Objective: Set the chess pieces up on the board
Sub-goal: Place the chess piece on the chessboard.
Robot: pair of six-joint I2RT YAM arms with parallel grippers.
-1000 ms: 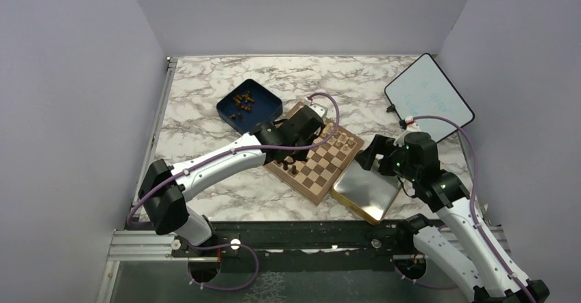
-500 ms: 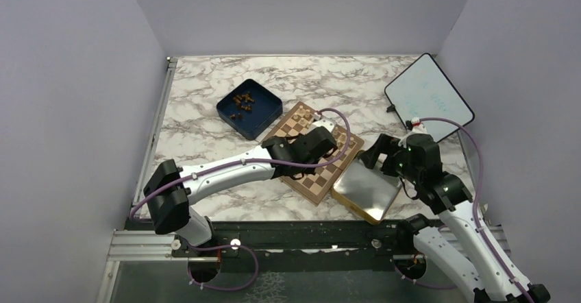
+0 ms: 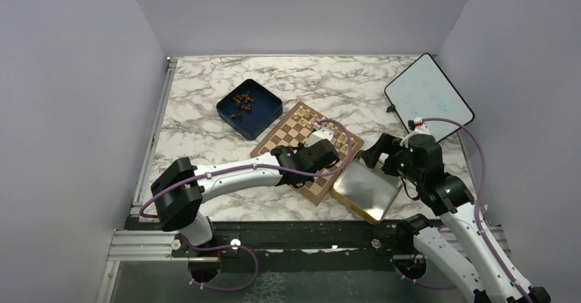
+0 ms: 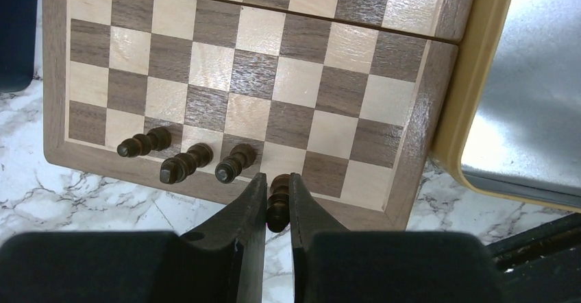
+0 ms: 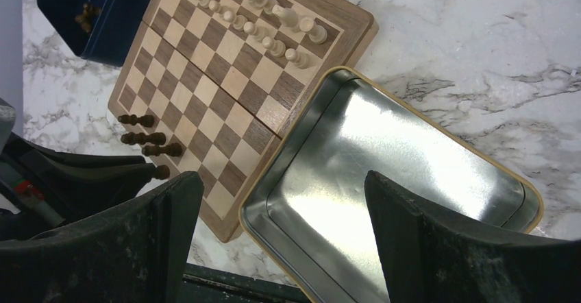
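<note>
Toward the desk's far left corner, the dark blue box [image 3: 249, 109] holds loose dark chessmen [image 3: 241, 101]. Right of it lies the board [image 4: 274, 77]. Three dark chess pieces [image 4: 181, 164] stand in a row along its near edge, and the left gripper [image 4: 277, 210] is clenched on a fourth piece [image 4: 277, 195] just beside them (pale chessmen [image 5: 264, 15] line the far edge). The metal tray [image 5: 411, 166] sits against the board's right side, and the right gripper [image 5: 282, 179] is spread wide above it.
</note>
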